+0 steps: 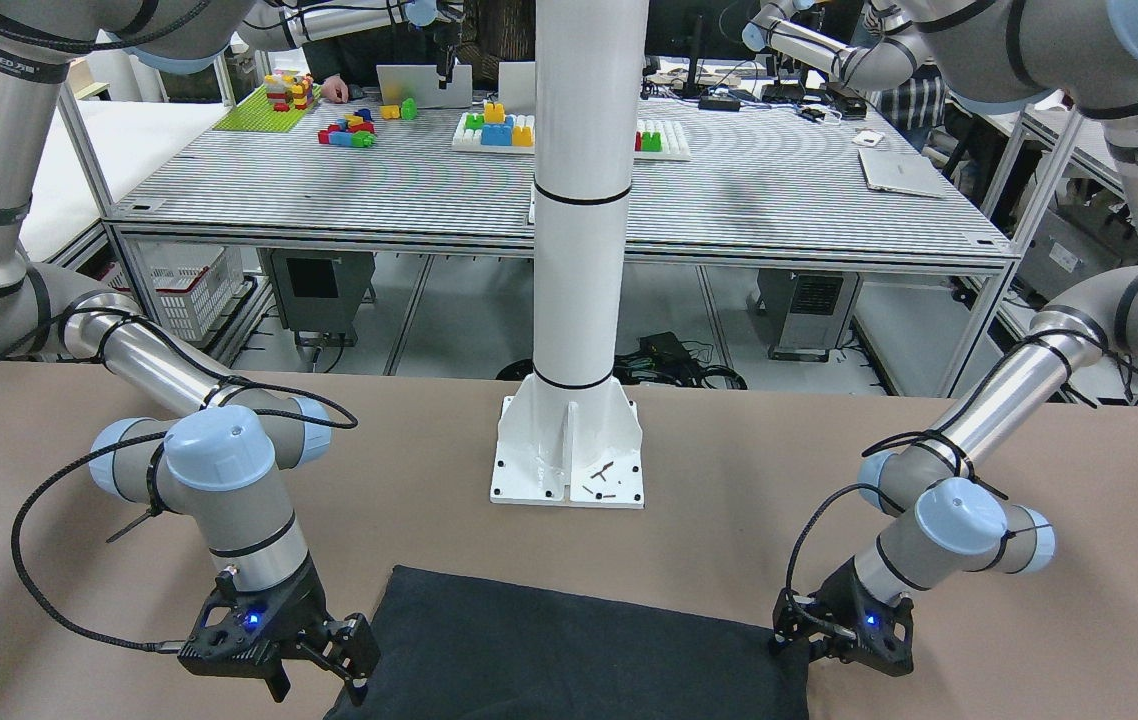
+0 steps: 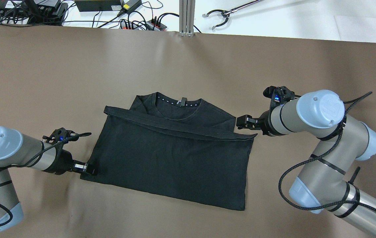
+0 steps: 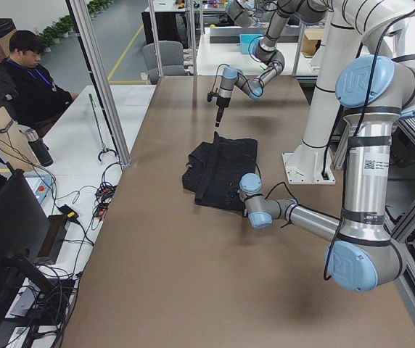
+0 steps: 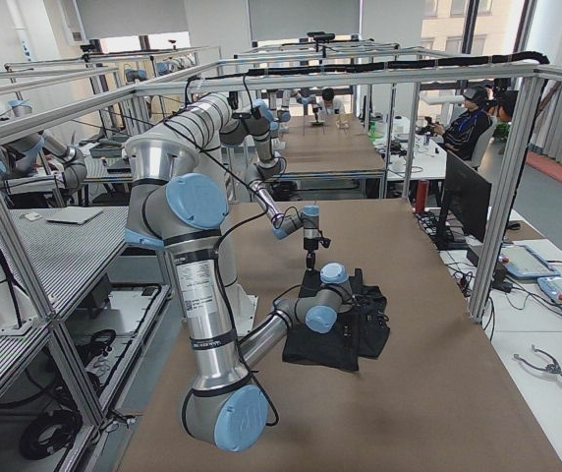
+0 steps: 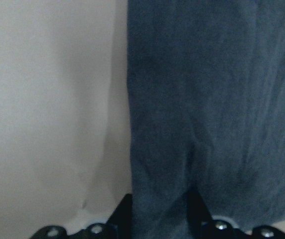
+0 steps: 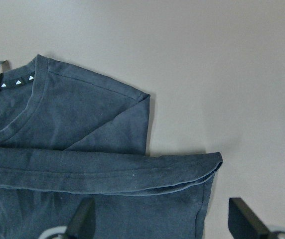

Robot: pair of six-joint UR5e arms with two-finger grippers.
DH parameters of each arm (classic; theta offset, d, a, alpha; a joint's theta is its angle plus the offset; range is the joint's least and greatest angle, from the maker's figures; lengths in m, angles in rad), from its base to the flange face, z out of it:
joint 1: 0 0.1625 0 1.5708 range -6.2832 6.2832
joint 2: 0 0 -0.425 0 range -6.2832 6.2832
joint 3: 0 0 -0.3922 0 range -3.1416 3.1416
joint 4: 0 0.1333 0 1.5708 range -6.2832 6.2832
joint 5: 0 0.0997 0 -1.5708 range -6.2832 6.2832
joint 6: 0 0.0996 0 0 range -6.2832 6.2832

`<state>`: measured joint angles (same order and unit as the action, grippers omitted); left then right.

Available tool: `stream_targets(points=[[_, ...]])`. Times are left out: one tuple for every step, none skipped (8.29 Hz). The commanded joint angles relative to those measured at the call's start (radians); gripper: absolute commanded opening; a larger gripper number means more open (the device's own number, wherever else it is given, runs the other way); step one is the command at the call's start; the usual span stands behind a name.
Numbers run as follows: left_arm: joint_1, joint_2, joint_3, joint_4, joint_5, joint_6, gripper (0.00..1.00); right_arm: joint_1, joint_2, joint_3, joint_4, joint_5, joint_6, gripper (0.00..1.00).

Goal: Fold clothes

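Observation:
The clothes (image 2: 174,158) are one black T-shirt lying flat on the brown table, its bottom hem folded up to just below the collar (image 6: 13,84). My left gripper (image 2: 87,168) sits at the shirt's near left corner. In the left wrist view the fabric (image 5: 212,99) runs down between its fingers (image 5: 125,216), which are closing on it. My right gripper (image 2: 242,121) hovers just off the right end of the folded hem. Its fingers (image 6: 85,216) stand wide open and hold nothing. The front-facing view shows the shirt (image 1: 569,650) between the right gripper (image 1: 354,665) and the left gripper (image 1: 799,640).
The white pillar base (image 1: 569,450) stands behind the shirt at the robot's side. Cables and power strips (image 2: 125,23) and a grabber tool (image 2: 221,16) lie past the table's far edge. A person (image 3: 26,72) sits beyond that edge. Bare brown table (image 2: 75,66) surrounds the shirt.

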<state>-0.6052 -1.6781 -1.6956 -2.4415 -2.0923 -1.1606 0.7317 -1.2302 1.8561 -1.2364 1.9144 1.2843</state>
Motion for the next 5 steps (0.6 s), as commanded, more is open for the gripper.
stream_targets(points=[[0.002,0.006,-0.012,-0.007,0.036,-0.008,0.01,0.0,0.0,0.002,0.0,0.0,0.001,0.94],[-0.001,0.014,-0.021,-0.005,0.038,-0.008,0.0,0.0,0.0,0.0,0.0,0.0,0.001,0.94],[-0.004,0.02,-0.032,-0.005,0.038,-0.008,0.0,0.0,0.0,0.0,0.0,0.0,0.001,0.94],[-0.013,0.017,-0.029,-0.004,0.04,-0.008,0.0,0.0,0.0,-0.003,0.0,0.0,0.001,0.94],[-0.045,0.006,-0.021,-0.002,0.04,-0.005,0.0,0.0,0.0,-0.003,0.0,0.0,0.0,0.94]])
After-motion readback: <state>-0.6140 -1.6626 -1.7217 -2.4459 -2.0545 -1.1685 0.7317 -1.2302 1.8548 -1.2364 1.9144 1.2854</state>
